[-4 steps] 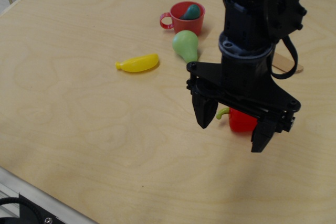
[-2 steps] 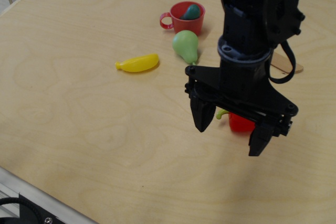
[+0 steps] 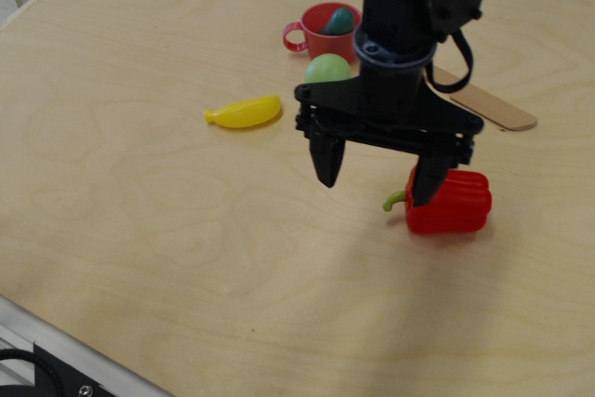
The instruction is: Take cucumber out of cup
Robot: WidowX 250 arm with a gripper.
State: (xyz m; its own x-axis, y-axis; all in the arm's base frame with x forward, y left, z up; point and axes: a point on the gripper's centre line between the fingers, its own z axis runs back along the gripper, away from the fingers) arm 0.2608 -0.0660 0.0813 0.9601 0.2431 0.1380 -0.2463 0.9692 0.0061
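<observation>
The red cup [image 3: 324, 35] stands at the back of the wooden table, handle to the left. The dark teal cucumber [image 3: 340, 20] sticks out of its right side. My black gripper [image 3: 376, 179] hangs open and empty in front of the cup, above the table, well short of it. Its left finger [image 3: 327, 160] points down over bare wood and its right finger [image 3: 428, 179] is in front of the red bell pepper.
A light green pear [image 3: 327, 69] lies just in front of the cup, partly hidden by my arm. A yellow banana [image 3: 244, 112] lies to the left. A red bell pepper [image 3: 452, 202] sits by my right finger. A flat wooden stick [image 3: 493, 109] lies at the right.
My gripper has moved left and toward the back, closer to the cup, and turned. The bell pepper, partly hidden before, now shows almost fully. The objects have not moved.
</observation>
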